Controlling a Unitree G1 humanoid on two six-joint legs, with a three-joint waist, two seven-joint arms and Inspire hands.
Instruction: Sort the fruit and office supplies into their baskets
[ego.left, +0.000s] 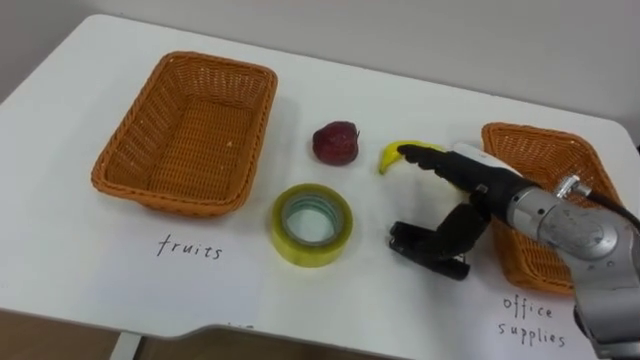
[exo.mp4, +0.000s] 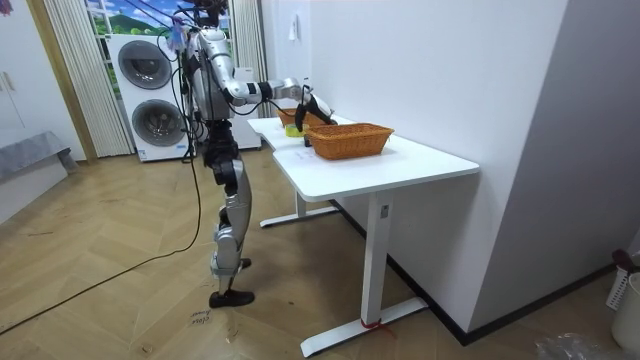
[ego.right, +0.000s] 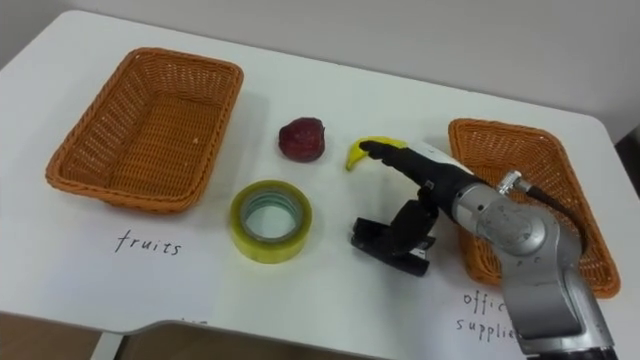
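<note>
A yellow banana (ego.left: 391, 154) lies mid-table, its right end under my right hand (ego.left: 478, 180). The hand reaches in from the right with fingers (ego.left: 425, 160) straight over the banana and the thumb hanging down toward a black stapler-like object (ego.left: 428, 248) on the table. It holds nothing. A dark red fruit (ego.left: 335, 142) sits left of the banana. A yellow tape roll (ego.left: 291, 238) lies flat in front of the fruit. The empty wicker basket (ego.left: 120, 165) labelled fruits stands at the left. The wicker basket (ego.left: 530, 131) labelled office supplies is at the right, partly behind my forearm.
The white table (exo.mp4: 400, 160) stands against a wall, and I stand at its left long side in the room view. Handwritten labels mark the tabletop in front of each basket. Two stacked washing machines (exo.mp4: 150, 90) are behind me. The table's front edge is close below the tape.
</note>
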